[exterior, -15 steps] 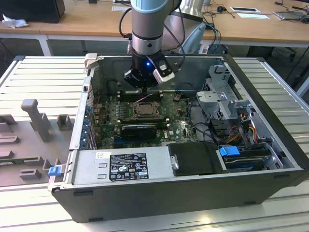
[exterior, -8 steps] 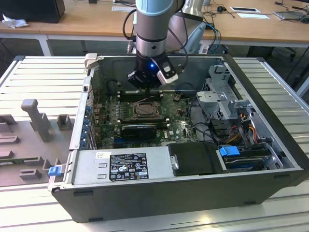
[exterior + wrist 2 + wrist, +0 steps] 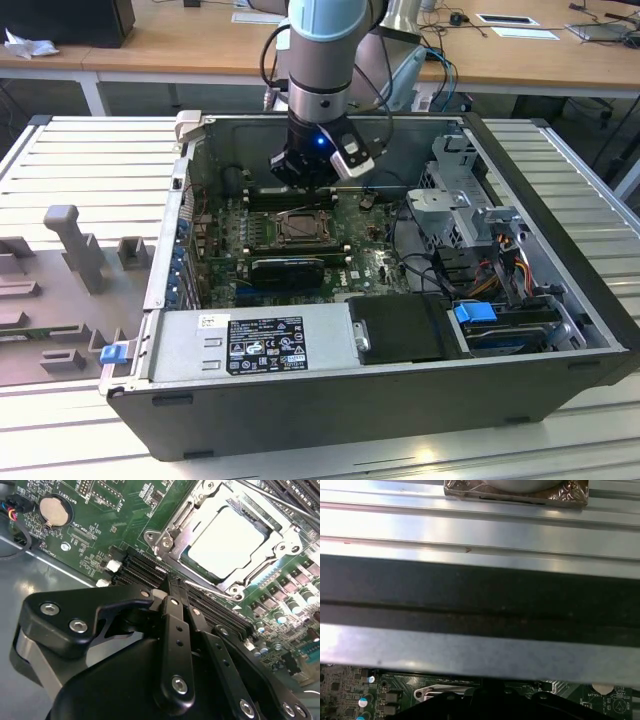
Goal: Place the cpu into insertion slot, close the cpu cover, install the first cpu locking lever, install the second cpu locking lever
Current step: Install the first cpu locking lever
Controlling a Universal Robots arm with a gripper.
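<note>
The open PC case (image 3: 560, 330) lies on the slatted tabletop (image 3: 90, 160), motherboard (image 3: 230, 240) facing up. The cpu (image 3: 227, 542) sits in the insertion slot (image 3: 186, 559) near the middle of the motherboard, with the cpu cover (image 3: 167, 535) down around it, framing the chip. One thin locking lever (image 3: 210, 589) runs along the socket edge nearest the memory slots (image 3: 145, 570). The end effector (image 3: 172, 597) hangs just above the memory slots beside the socket, fingers pinched together, holding nothing. The power supply (image 3: 250, 345) and drive bays (image 3: 470, 215) flank the motherboard, so room around the socket is tight.
</note>
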